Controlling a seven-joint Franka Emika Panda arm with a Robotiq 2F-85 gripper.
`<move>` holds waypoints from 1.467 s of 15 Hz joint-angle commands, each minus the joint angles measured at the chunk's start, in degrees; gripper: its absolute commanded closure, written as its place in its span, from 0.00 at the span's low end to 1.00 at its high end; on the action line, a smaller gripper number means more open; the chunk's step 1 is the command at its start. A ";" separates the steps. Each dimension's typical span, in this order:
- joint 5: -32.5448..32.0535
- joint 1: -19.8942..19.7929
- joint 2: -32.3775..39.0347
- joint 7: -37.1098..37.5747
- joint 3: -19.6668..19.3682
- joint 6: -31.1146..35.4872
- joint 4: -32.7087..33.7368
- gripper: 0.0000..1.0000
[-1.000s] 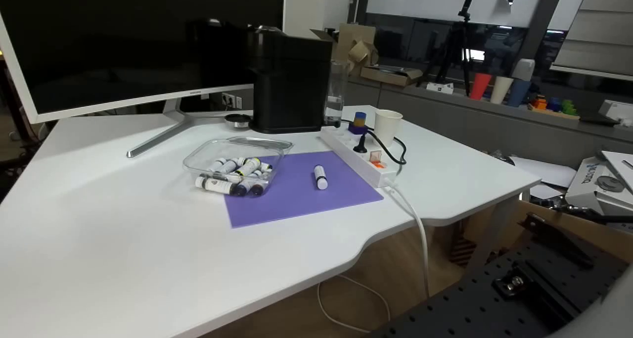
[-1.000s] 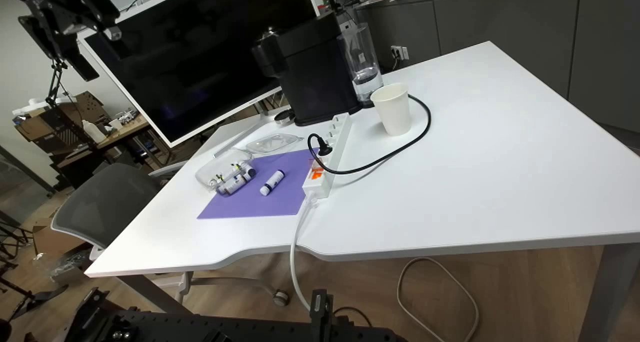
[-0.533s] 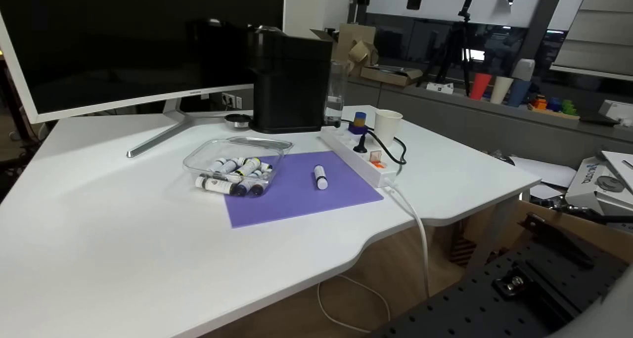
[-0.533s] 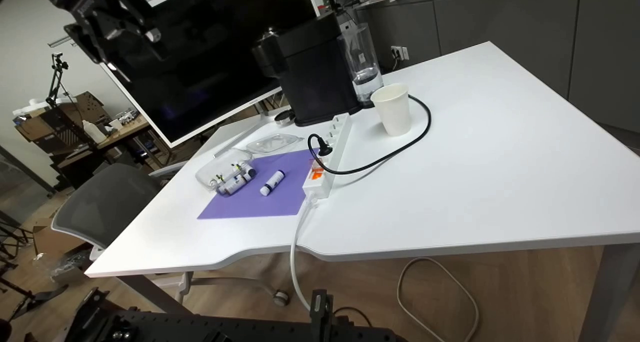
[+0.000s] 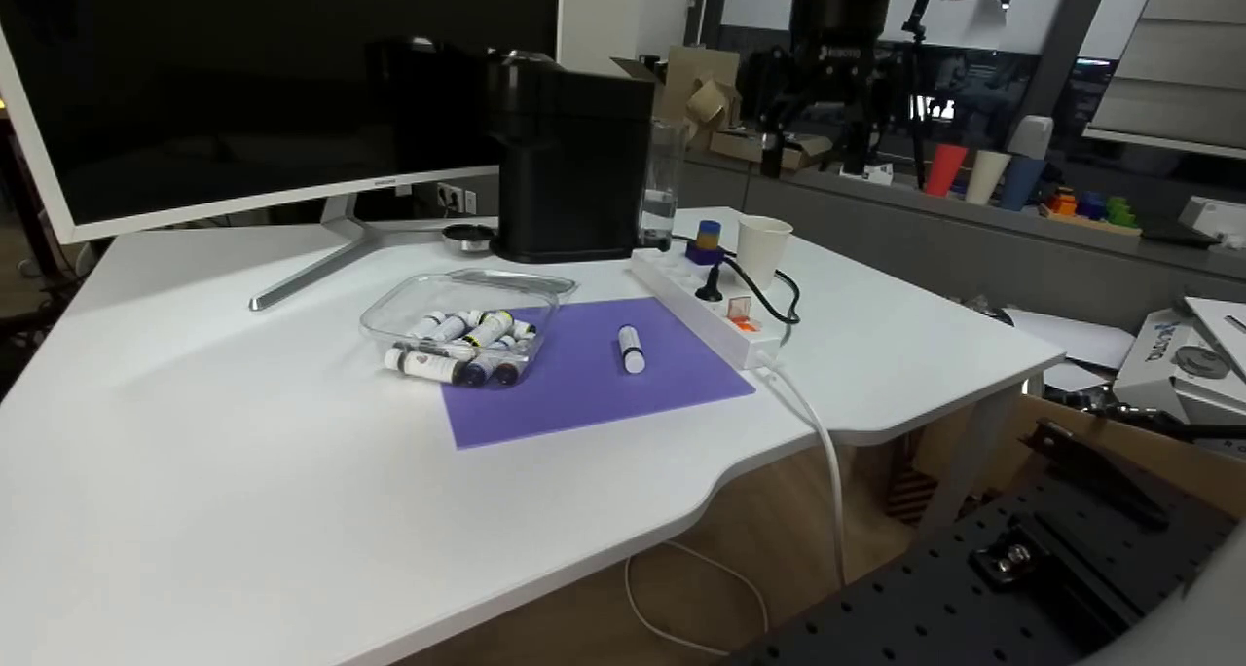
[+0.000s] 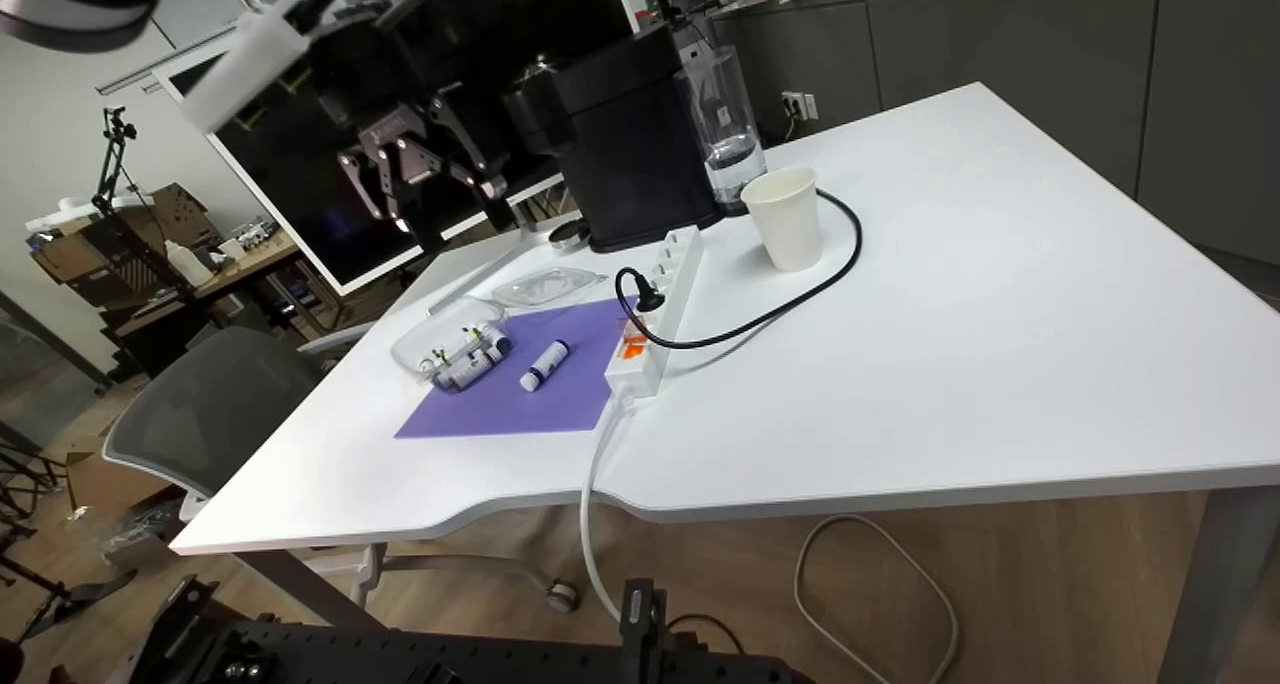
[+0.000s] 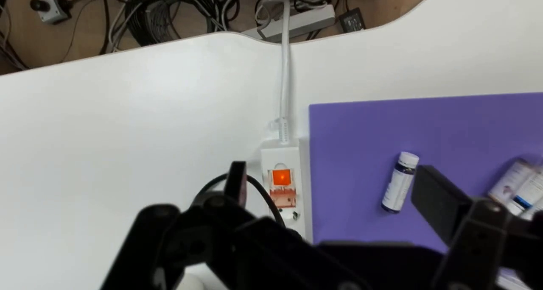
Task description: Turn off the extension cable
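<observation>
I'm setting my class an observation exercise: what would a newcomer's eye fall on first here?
Probably the purple sheet lying flat on the white table. Next, perhaps, the orange switch near the corded end of the extension cable block, then the open end effector above the table.

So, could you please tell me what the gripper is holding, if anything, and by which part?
Nothing is held: the gripper is open, its jaws wide apart.

Smooth plastic extension cable [image 7: 283, 184], matt fingers [image 7: 438, 201].
</observation>
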 commanded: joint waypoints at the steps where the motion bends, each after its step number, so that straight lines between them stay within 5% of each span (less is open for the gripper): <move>1: -0.30 -0.61 10.86 -2.65 -1.72 1.16 5.18 0.00; 8: 0.14 -0.44 14.58 -1.96 -2.09 2.37 6.51 0.00; 13: 1.84 -0.59 20.68 -3.90 -2.03 10.03 8.16 0.00; 14: 2.91 -0.75 22.23 -5.28 -1.90 10.91 8.56 0.25; 16: 4.74 -1.13 25.24 -7.74 -1.56 11.72 9.59 0.32; 22: 1.55 -1.13 31.34 -13.66 -1.13 15.74 12.94 0.74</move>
